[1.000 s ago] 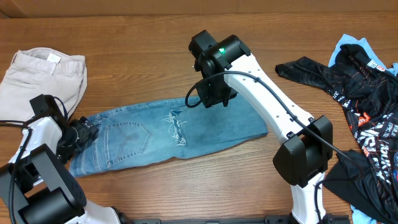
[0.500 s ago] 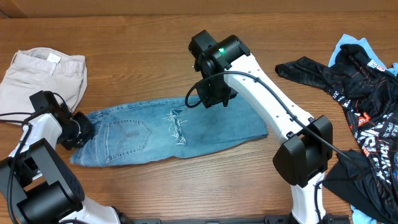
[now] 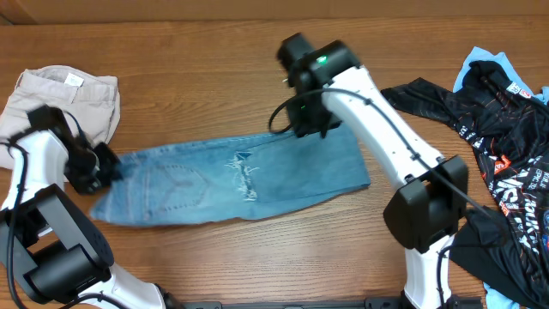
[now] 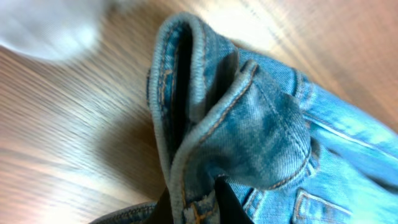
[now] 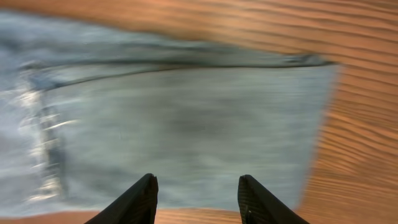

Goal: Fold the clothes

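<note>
The right arm (image 3: 382, 129) has smooth white shells between chunky black joints. A small green light (image 3: 322, 60) glows on the black housing at its far end, and a thin black cable (image 3: 276, 113) loops out and runs along the white shell. Its two fingers (image 5: 134, 202) are matte black wedges with flat inner faces. The left arm (image 3: 24, 167) is built alike: a white shell, black joint blocks (image 3: 56, 249), and narrow black fingers (image 4: 233, 200).

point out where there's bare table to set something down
Bare table runs along the far edge, between the beige trousers and the black jersey, beyond the jeans. Another strip lies in front of the jeans, at the near edge. Both ends are crowded with garments.
</note>
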